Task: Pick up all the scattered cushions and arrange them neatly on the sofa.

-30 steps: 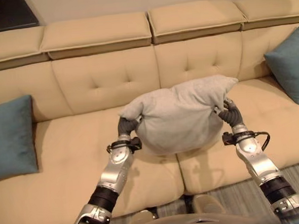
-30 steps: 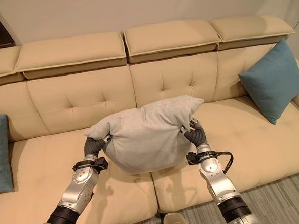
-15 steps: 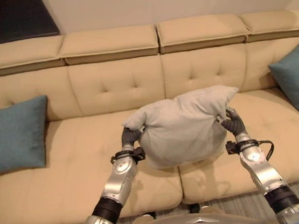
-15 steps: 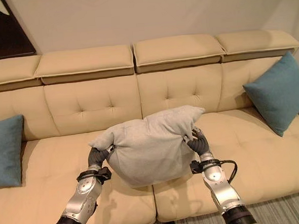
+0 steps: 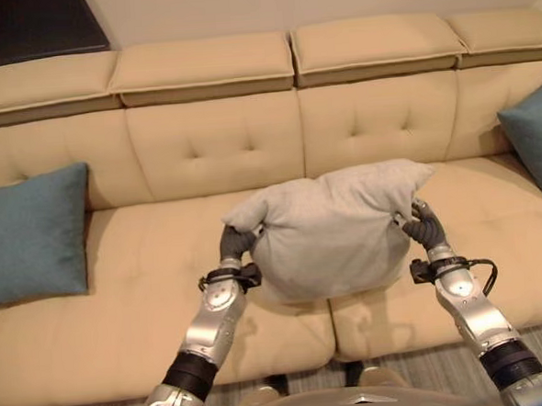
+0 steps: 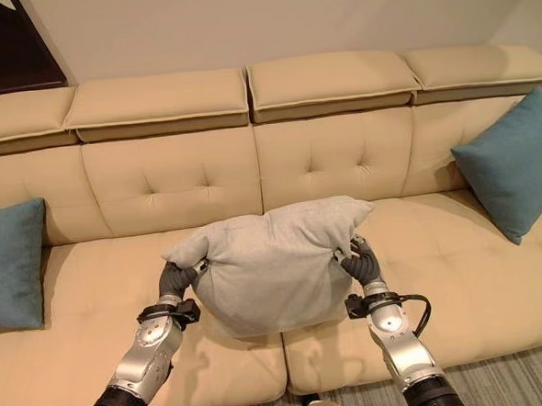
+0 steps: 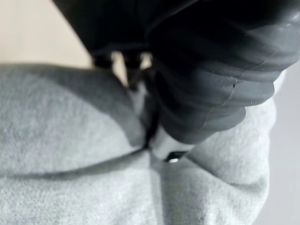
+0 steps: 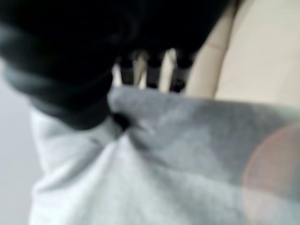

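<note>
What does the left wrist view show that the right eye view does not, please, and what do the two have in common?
The left wrist view shows, from close up, the left robot hand pressing a deep crease into the grey cushion.

The right eye view shows the beige sofa, a teal cushion at each end, and the right robot hand pinching the grey cushion's other side.

Both show the grey cushion gripped by the left robot hand.

A cushion (image 5: 333,231) is hanging between both hands above the sofa (image 5: 148,293) seat, with two cushions (image 5: 26,234) (image 6: 508,172) leaning at either end
</note>
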Robot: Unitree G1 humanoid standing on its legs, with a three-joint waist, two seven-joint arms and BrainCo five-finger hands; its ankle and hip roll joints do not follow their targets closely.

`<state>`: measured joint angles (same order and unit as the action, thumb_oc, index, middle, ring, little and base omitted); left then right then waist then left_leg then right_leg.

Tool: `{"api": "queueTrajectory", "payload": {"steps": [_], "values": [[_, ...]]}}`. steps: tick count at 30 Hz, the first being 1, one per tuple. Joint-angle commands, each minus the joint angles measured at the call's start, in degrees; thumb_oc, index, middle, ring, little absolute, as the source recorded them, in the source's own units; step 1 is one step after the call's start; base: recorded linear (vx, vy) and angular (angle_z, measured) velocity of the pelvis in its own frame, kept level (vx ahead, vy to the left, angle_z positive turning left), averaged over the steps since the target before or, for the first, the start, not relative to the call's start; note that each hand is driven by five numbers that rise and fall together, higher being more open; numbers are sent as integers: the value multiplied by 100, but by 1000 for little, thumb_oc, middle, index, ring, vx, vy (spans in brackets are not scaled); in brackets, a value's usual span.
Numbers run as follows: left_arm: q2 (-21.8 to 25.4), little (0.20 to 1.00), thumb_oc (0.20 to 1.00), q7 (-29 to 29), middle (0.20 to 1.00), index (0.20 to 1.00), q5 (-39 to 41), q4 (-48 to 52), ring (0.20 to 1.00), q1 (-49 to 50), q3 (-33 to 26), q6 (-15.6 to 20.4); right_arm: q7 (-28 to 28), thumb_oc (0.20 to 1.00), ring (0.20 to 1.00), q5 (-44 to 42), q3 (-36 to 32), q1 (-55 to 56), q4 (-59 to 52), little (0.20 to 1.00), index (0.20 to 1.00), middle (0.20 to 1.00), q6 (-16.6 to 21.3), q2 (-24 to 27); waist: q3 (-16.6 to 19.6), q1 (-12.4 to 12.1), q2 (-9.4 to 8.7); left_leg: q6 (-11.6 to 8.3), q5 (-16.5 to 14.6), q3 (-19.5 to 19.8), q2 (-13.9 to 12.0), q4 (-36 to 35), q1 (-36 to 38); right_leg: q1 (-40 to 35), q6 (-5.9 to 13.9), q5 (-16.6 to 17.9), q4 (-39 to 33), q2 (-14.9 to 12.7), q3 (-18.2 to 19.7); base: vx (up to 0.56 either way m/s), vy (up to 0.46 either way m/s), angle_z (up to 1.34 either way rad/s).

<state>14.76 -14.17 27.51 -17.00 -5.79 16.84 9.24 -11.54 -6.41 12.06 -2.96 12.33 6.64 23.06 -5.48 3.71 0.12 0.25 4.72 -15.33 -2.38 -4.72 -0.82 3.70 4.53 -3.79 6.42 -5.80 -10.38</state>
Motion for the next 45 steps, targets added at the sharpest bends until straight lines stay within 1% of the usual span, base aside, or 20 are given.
{"api": "queueTrajectory", "payload": {"steps": [1, 3, 5, 6, 7, 8, 9, 10, 12, 13, 15, 17, 18, 23, 30, 38, 39, 40, 42, 45], "values": [[-13, 200, 200, 10, 200, 200, -262, 549, 200, -855, 60, 462, -71, 200, 200, 124, 71, -1086, -380, 200, 200, 200, 561, -167, 71, -66, -243, -325, -511, 21, 72, 416, 146, -324, 443, 341, -458, -110, 40, 19, 32, 2], [-1, 200, 200, -43, 200, 200, -277, 518, 200, -995, 62, 475, -124, 200, 200, 116, 89, -1264, -351, 200, 200, 200, 569, -146, 29, -66, -224, -324, -511, 9, 75, 418, 98, -266, 445, 342, -457, -125, 34, -43, 6, 0], [49, 200, 200, -242, 200, 200, -299, 462, 200, -1509, 84, 522, -268, 200, 200, 85, 197, -1833, -326, 200, 200, 200, 557, -75, -166, -90, -170, -329, -504, 8, 83, 521, -161, 3, 430, 367, -391, -158, 23, -118, 6, 1], [48, 200, 200, -242, 200, 200, -298, 454, 200, -1525, 80, 525, -270, 200, 200, 83, 198, -1851, -317, 200, 200, 200, 560, -73, -168, -88, -169, -328, -506, 8, 81, 531, -178, 19, 429, 365, -381, -159, 24, -186, -10, 1], [120, 200, 200, -406, 200, 200, -289, 349, 200, -1993, 97, 593, -384, 200, 200, 35, 288, -2308, -193, 200, 200, 200, 559, 9, -345, -105, -145, -328, -499, 19, 61, 666, -475, 338, 414, 400, -254, -175, 32, -139, -12, 2], [120, 200, 200, -406, 200, 200, -289, 348, 200, -1994, 96, 593, -384, 200, 200, 34, 288, -2310, -192, 200, 200, 200, 560, 9, -341, -104, -145, -328, -500, 19, 61, 669, -482, 345, 414, 399, -251, -175, 32, -270, -30, 1], [219, 200, 200, -570, 200, 200, -249, 182, 200, -2512, 159, 662, -488, 200, 200, -71, 390, -2844, -24, 200, 200, 200, 553, 135, -494, -122, -124, -331, -468, 32, 48, 813, -801, 687, 390, 449, -118, -191, 44, -213, -29, -3], [328, 200, 200, -696, 200, 200, -264, 57, 200, -2885, 192, 706, -551, 200, 200, -139, 478, -3206, 70, 200, 200, 200, 557, 223, -562, -137, -118, -322, -459, 70, 52, 930, -1072, 984, 385, 466, 15, -184, 60, -264, -43, -10], [444, 200, 200, -801, 200, 200, -224, -78, 200, -3303, 240, 741, -626, 200, 200, -204, 568, -3633, 227, 200, 200, 200, 559, 331, -589, -148, -123, -312, -423, 94, 47, 1028, -1372, 1310, 373, 504, 130, -177, 73, -109, -33, -8], [445, 200, 200, -800, 200, 200, -222, -85, 200, -3314, 238, 744, -626, 200, 200, -206, 570, -3646, 236, 200, 200, 200, 563, 332, -582, -146, -123, -312, -425, 94, 46, 1036, -1392, 1330, 373, 501, 139, -178, 74, -65, -29, 3], [598, 200, 200, -942, 200, 200, -226, -405, 200, -3960, 379, 783, -731, 200, 200, -241, 755, -4325, 514, 200, 200, 200, 543, 523, -585, -160, -118, -303, -368, 153, 22, 1134, -1769, 1751, 363, 535, 284, -190, 105, -66, -27, 3], [656, 200, 200, -1015, 200, 200, -225, -566, 200, -4373, 470, 809, -788, 200, 200, -341, 808, -4658, 698, 200, 200, 200, 547, 553, -619, -155, -96, -307, -329, 213, 21, 1157, -1927, 1926, 361, 565, 323, -193, 130, -18, -11, 0], [657, 200, 200, -1014, 200, 200, -222, -574, 200, -4386, 469, 812, -787, 200, 200, -344, 810, -4672, 707, 200, 200, 200, 550, 555, -621, -153, -95, -307, -329, 214, 21, 1162, -1938, 1936, 361, 564, 327, -194, 129, 0, 0, 0], [760, 200, 200, -1211, 200, 200, -151, -1098, 200, -5452, 691, 878, -995, 200, 200, -367, 1139, -5650, 1149, 200, 200, 200, 571, 555, -634, -149, -73, -345, -169, 305, 2, 1142, -2400, 2409, 370, 684, 308, -181, 150, -18, -17, 3], [783, 200, 200, -1241, 200, 200, -199, -1393, 200, -6002, 803, 917, -996, 200, 200, -303, 1421, -6203, 1416, 200, 200, 200, 581, 437, -579, -130, -42, -385, -58, 365, -1, 1098, -2812, 2811, 377, 801, 220, -177, 192, -4, -2, 2], [661, 200, 200, -1249, 200, 200, -197, -1598, 200, -6096, 849, 859, -1014, 200, 200, -125, 1596, -6433, 1659, 200, 200, 200, 507, 374, -609, -152, 11, -396, 8, 437, 21, 1116, -3166, 3158, 364, 881, 227, -216, 210, -2, 0, 1], [657, 200, 200, -1239, 200, 200, -197, -1678, 200, -6117, 867, 834, -1010, 200, 200, -107, 1614, -6457, 1693, 200, 200, 200, 502, 373, -618, -149, 12, -397, 16, 443, 25, 1118, -3221, 3211, 363, 895, 225, -222, 218, 72, 2, 5], [638, 200, 200, -1225, 200, 200, -167, -1792, 200, -6157, 907, 817, -1007, 200, 200, -101, 1649, -6489, 1765, 200, 200, 200, 497, 349, -588, -159, 29, -445, -122, 515, 22, 1118, -3229, 3232, 409, 774, 251, -206, 254, 59, 3, 5], [686, 200, 200, -1216, 200, 200, -254, -2110, 200, -6378, 1021, 725, -1046, 200, 200, -90, 1729, -6637, 2012, 200, 200, 200, 469, 327, -593, -146, 28, -458, -89, 548, 9, 1128, -3398, 3357, 413, 807, 221, -208, 268, 5, -7, 10], [716, 200, 200, -1204, 200, 200, -216, -2506, 200, -6824, 1128, 702, -1036, 200, 200, -11, 1979, -7079, 2472, 200, 200, 200, 399, 299, -631, -133, 27, -473, -55, 568, 4, 1165, -3668, 3563, 431, 916, 140, -195, 287, -27, -8, 6]]}}
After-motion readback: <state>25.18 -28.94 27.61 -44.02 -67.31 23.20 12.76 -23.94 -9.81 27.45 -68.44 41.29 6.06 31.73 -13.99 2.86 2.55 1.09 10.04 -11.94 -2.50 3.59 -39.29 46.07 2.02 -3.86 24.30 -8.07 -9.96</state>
